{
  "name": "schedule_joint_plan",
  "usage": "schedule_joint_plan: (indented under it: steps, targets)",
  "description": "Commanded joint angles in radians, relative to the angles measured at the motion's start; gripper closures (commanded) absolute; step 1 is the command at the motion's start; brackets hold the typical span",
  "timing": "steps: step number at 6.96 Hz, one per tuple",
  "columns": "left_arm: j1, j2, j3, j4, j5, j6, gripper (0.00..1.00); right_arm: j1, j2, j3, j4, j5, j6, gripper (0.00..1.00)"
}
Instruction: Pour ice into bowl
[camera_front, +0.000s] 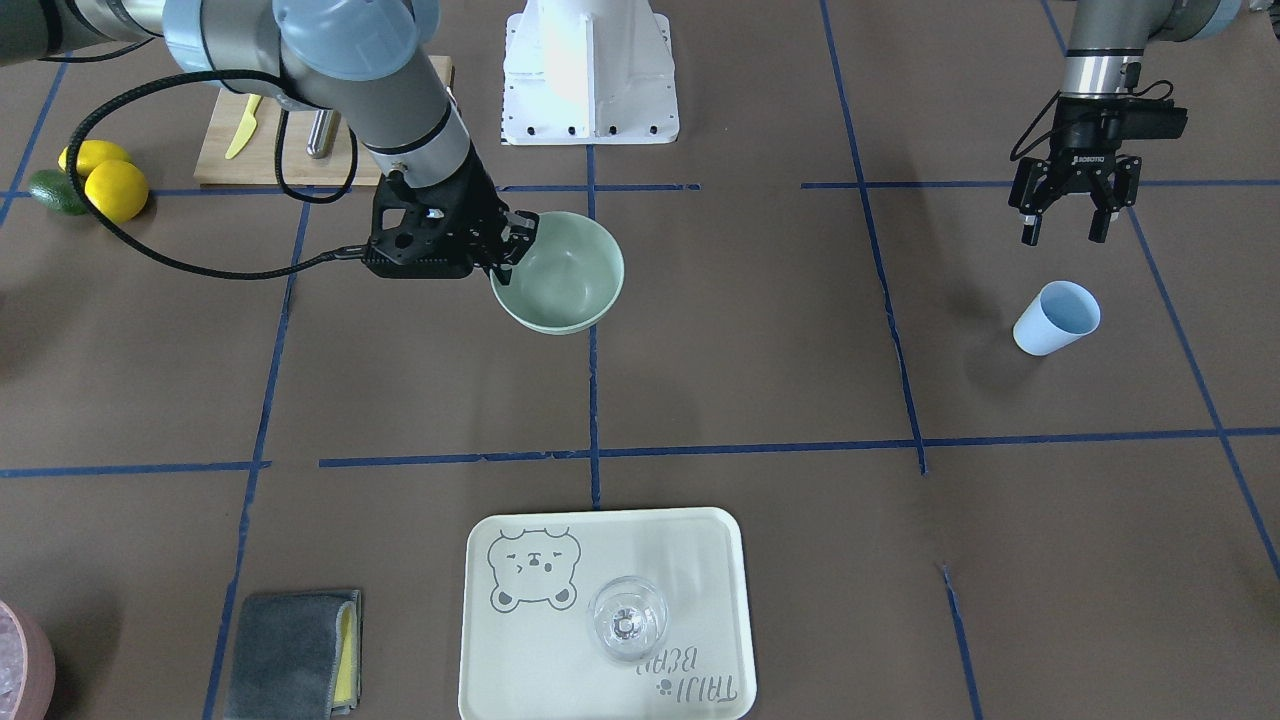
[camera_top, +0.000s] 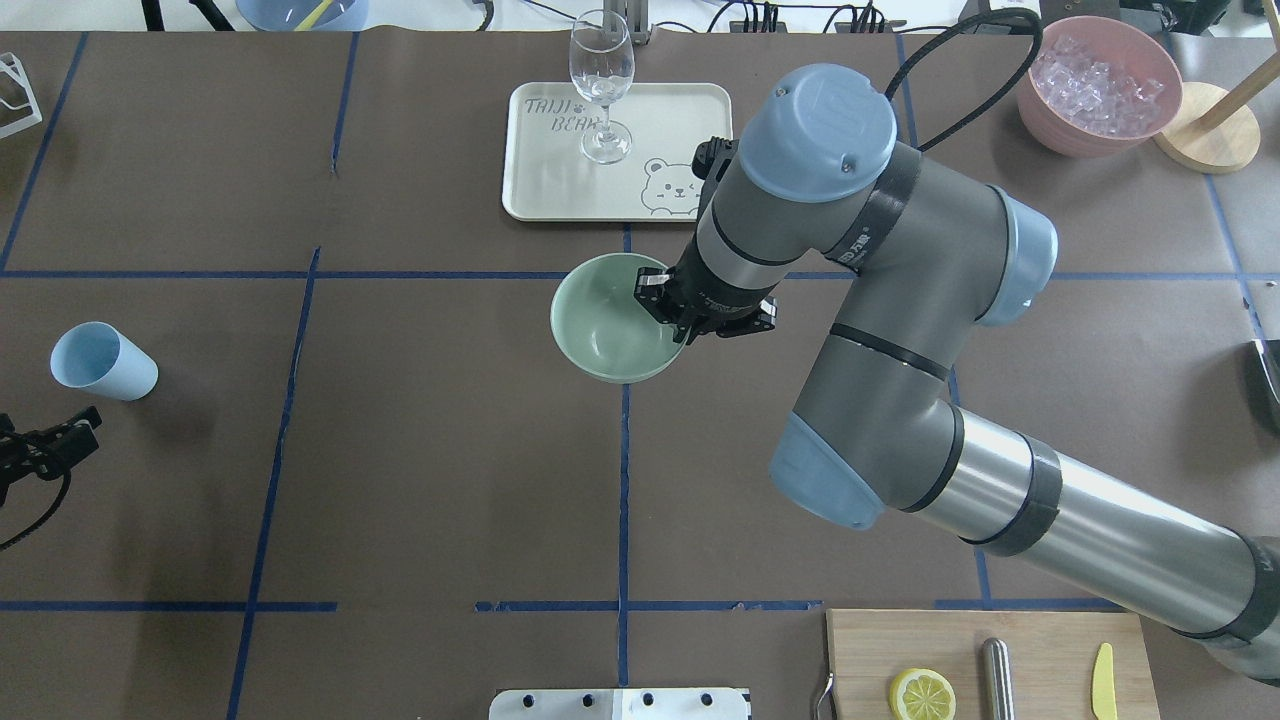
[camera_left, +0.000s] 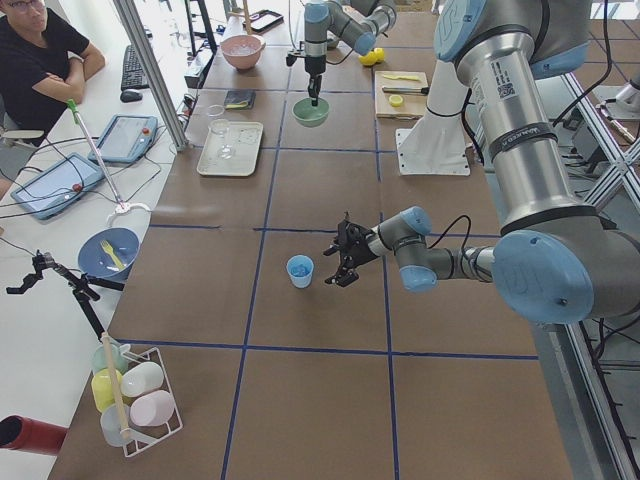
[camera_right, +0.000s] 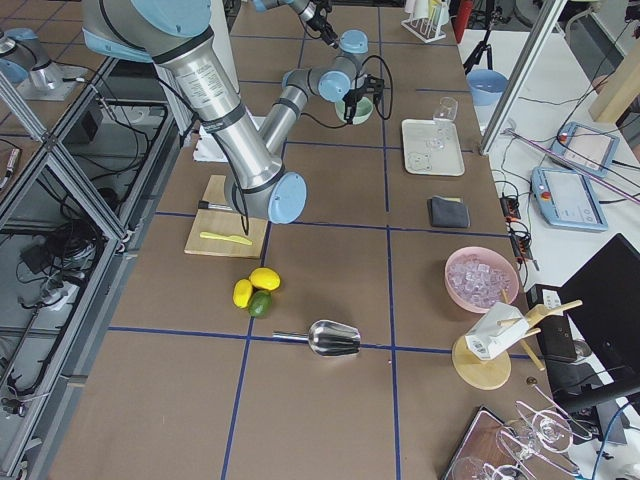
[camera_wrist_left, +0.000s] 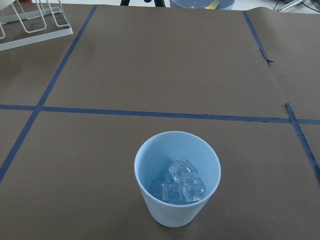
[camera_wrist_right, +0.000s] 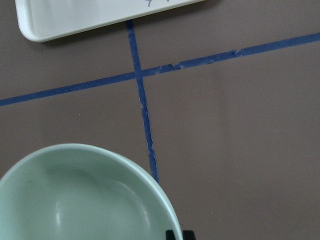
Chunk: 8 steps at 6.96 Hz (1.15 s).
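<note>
The pale mint-green bowl (camera_front: 570, 280) is held up above the table's middle, and nothing shows inside it. My right gripper (camera_front: 508, 252) is shut on its rim on the right side. From overhead the bowl (camera_top: 600, 325) shows beside that gripper (camera_top: 668, 312). The ice (camera_wrist_left: 183, 182), a few clear cubes, lies in the light blue cup (camera_wrist_left: 177, 200) in the left wrist view. My left gripper (camera_front: 1064, 232) hangs open just behind the cup (camera_front: 1057, 318), apart from it.
A pale tray (camera_top: 545, 185) with a wine glass (camera_top: 601, 90) stands beyond the bowl. A pink bowl (camera_top: 1098, 85) of ice is at the far right. A cutting board (camera_top: 1040, 640) holds a lemon half and a knife. Lemons (camera_front: 115, 190) and a grey cloth (camera_front: 290, 655) lie nearby.
</note>
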Motion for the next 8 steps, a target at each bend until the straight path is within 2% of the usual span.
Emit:
schedule_joint_plan:
  steps: [1,3,6,7,8]
  targets:
    - [0.009,-0.084,0.076,0.0,0.105,-0.009,0.0,-0.061,0.051,-0.051,0.001,-0.059,0.035,1.0]
    - [0.009,-0.15,0.136,0.0,0.18,-0.005,0.0,-0.099,0.071,-0.084,0.002,-0.093,0.036,1.0]
    - [0.012,-0.234,0.241,0.001,0.225,0.003,0.0,-0.139,0.138,-0.16,0.005,-0.11,0.039,1.0]
    - [0.012,-0.242,0.265,0.0,0.225,0.003,0.0,-0.159,0.175,-0.214,0.045,-0.122,0.05,1.0]
    - [0.009,-0.245,0.268,0.0,0.242,0.005,0.0,-0.17,0.183,-0.266,0.133,-0.134,0.093,1.0]
